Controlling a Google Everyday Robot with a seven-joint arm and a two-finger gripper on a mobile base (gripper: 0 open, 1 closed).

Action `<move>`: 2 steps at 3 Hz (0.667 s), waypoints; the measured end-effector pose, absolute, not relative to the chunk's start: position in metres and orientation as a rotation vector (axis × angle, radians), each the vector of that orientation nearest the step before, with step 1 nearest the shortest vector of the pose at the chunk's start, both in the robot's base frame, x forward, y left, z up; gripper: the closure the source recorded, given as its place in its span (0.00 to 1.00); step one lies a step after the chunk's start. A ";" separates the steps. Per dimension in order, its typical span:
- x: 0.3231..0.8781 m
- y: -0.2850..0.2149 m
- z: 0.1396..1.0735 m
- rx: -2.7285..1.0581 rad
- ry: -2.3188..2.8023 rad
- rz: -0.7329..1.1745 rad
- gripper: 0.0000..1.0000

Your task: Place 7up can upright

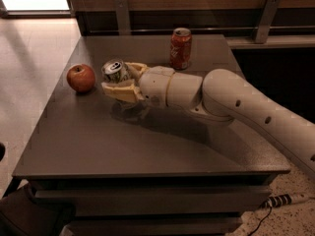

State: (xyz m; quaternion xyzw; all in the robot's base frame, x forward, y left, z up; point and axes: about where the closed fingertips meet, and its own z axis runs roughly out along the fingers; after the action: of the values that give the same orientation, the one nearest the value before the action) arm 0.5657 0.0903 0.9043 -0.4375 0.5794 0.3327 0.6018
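The 7up can (115, 72), whitish-silver with a silver top and pull tab, sits between the fingers of my gripper (117, 78) over the left middle of the grey table (147, 146). The can is tilted, its top facing up and toward the camera. My gripper is shut on it, one yellowish finger (119, 90) in front of it and one behind. The white arm reaches in from the right. The can's bottom end shows below the front finger, but I cannot tell whether it touches the table.
A red apple (81, 77) rests on the table just left of the gripper. A red-orange soda can (180, 48) stands upright at the back middle. A dark wall rail runs behind the table. A power strip (283, 199) lies on the floor at the right.
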 end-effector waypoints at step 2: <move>0.570 0.077 0.876 -0.969 1.475 0.807 1.00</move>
State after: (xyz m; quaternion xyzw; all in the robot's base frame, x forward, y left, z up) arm 0.5695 0.0766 0.8758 -0.4120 0.6270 0.3432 0.5651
